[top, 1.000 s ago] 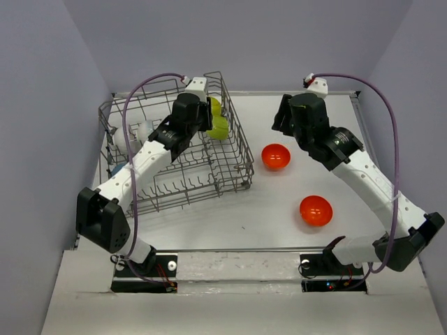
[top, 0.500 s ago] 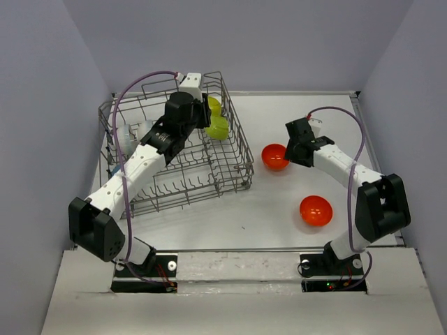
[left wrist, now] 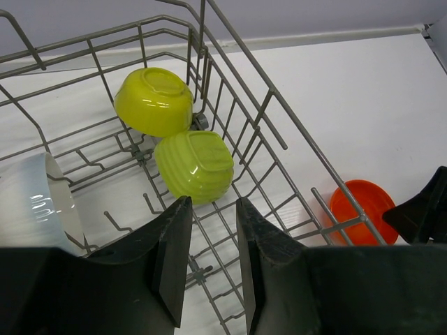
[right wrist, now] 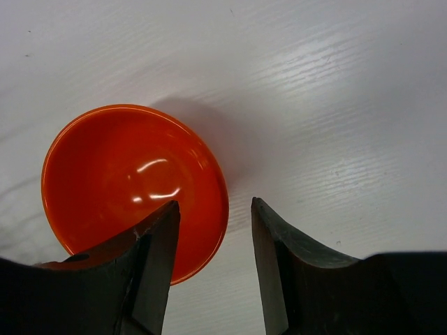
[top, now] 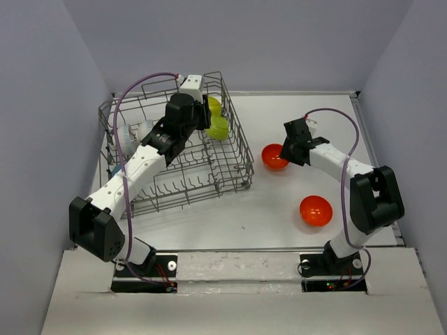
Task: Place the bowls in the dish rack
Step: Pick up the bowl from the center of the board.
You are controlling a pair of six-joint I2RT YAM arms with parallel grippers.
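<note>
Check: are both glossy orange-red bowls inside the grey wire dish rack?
No, both orange-red bowls sit on the table, outside the rack.

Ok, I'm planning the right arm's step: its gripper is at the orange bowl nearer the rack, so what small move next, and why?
Probably close the right gripper on the rim of the orange bowl, perhaps after dipping slightly: its open jaws straddle that rim, one finger over the inside, the other over the table.
</note>
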